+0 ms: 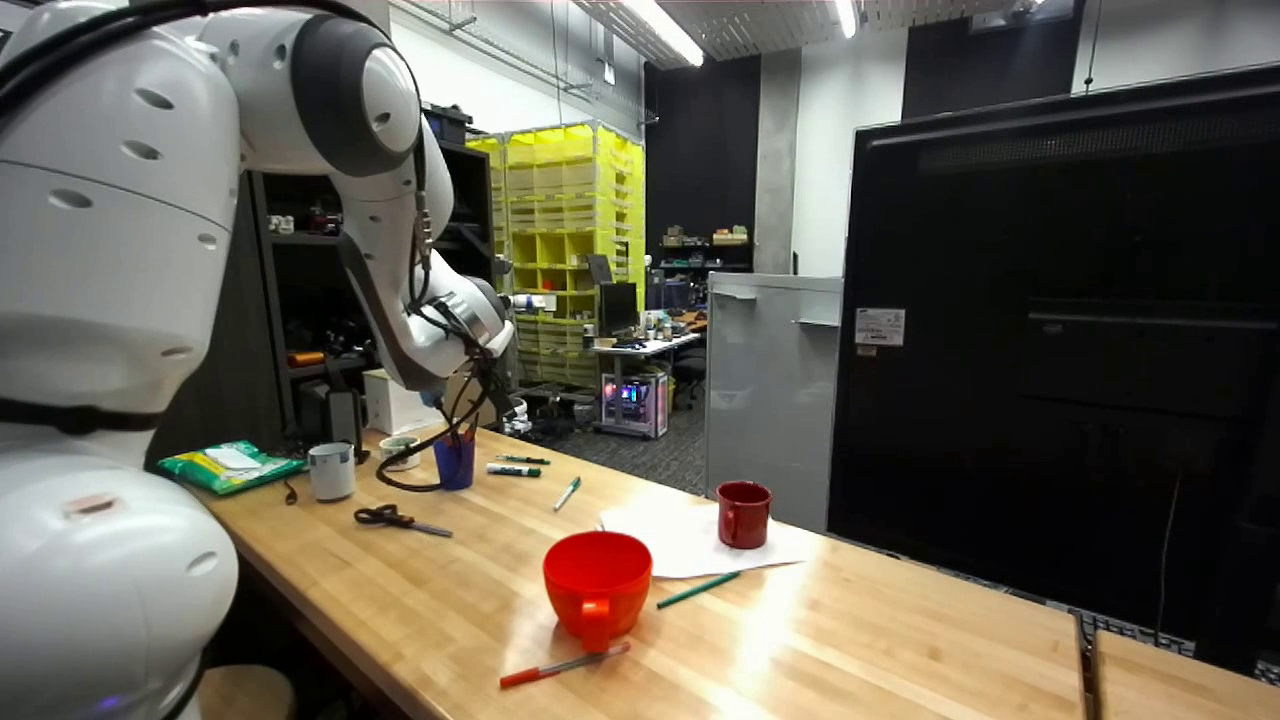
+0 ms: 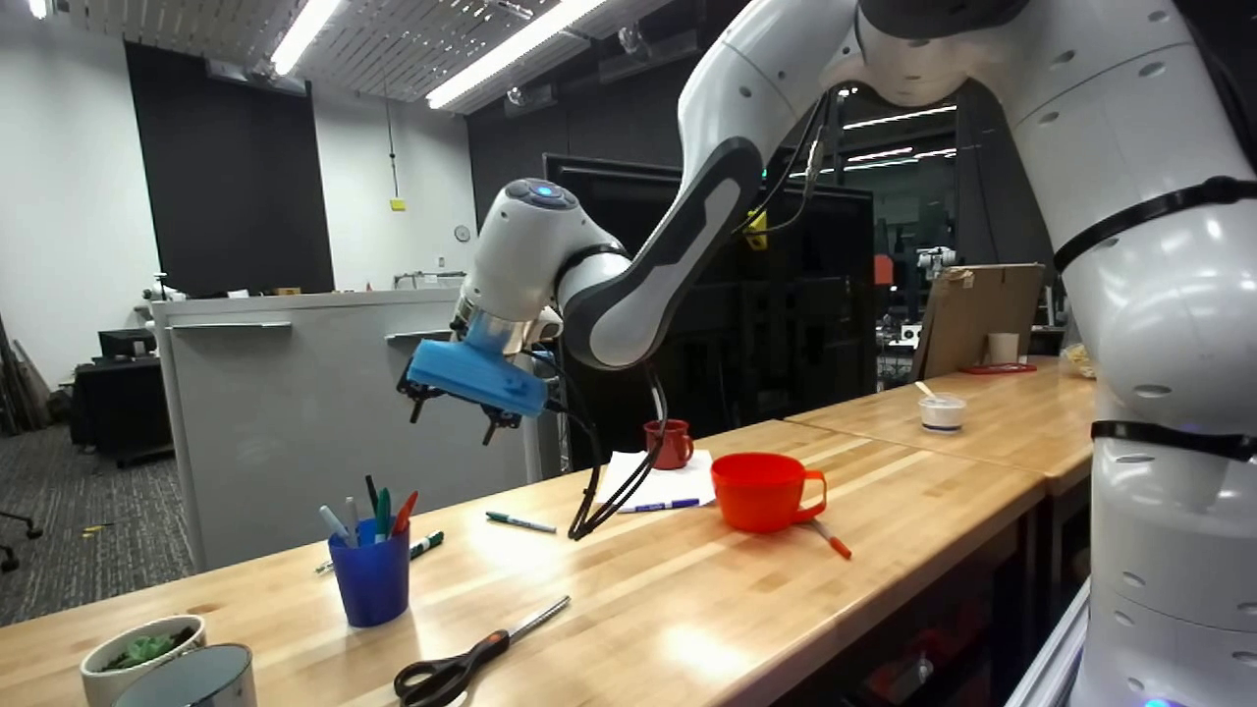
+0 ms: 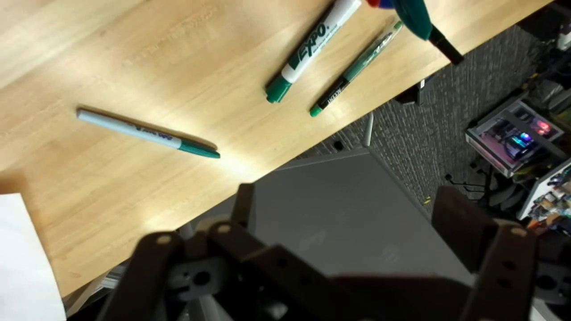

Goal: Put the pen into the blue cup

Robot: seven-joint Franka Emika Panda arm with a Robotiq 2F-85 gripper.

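Lower left in an exterior view, a dark-blue cylindrical cup (image 2: 371,586) holds coloured pens (image 2: 383,516). Blue-cased gripper (image 2: 452,424): jaws apart.

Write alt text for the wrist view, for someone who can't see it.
The robot's open, empty fingers hang blurred in the lower half, framing a grey cabinet beyond the edge of a wooden table. On it lie a green-capped pale pen, an Expo marker and a slim dark green pen, with white paper at lower left.
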